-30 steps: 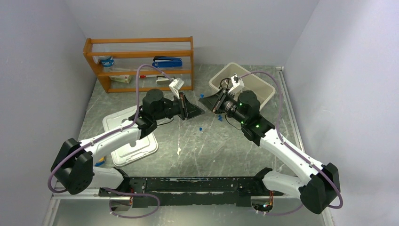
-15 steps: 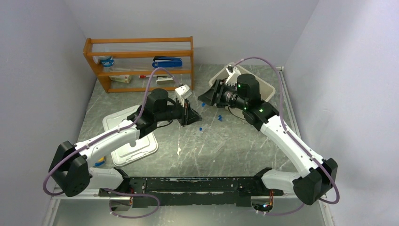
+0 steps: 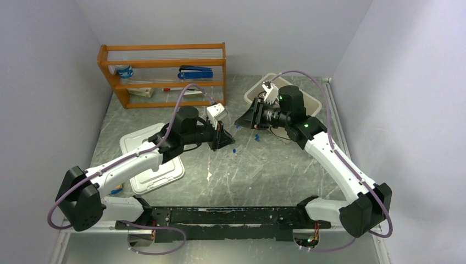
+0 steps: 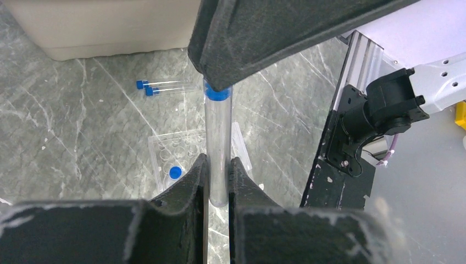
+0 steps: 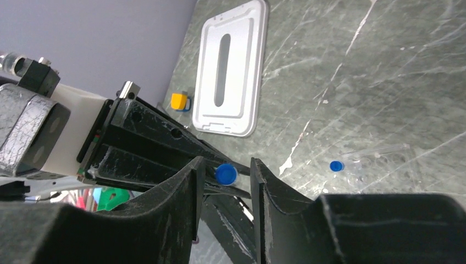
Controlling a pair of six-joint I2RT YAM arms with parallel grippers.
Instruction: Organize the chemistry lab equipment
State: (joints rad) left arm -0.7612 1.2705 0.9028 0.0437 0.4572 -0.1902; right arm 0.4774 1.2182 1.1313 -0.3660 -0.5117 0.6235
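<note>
1. Left claw point(image 4: 217, 163), bottom centre of the left wrist view, is clamped shut on the lower body of a blue-capped clear tube point(image 4: 217, 132). The contact is narrow on smooth round plastic, so any side load could pivot the tube or slide it through.
2. The tube is held in the air above the desk point(image 4: 71, 126), cap end pointing away toward the other arm, mid-frame.
3. Right claw point(image 5: 226, 163), centre of the right wrist view, has its jaws apart. They straddle the blue cap point(image 5: 226, 174) with a gap on both sides, so it grips nothing.
   - If it closes off-centre, one finger lands first and levers the tube out of the left claw.
   - If it pinches only the cap, the hold is short, and the tube may swing or the cap may pull off.
4. Timing risk: if the left claw lets go before the right has a firm hold, the tube drops.
5. Clear rack point(image 4: 189, 146) sits on the desk directly below, lower middle of the left wrist view, with one seated tube point(image 4: 176, 172). It looks light, so a dropped tube or a low claw would likely shove or tip it.
6. Two loose tubes point(image 4: 165, 87) lie farther out, upper left, near the white bin point(image 4: 110, 33). They are round and would roll if bumped.
</note>
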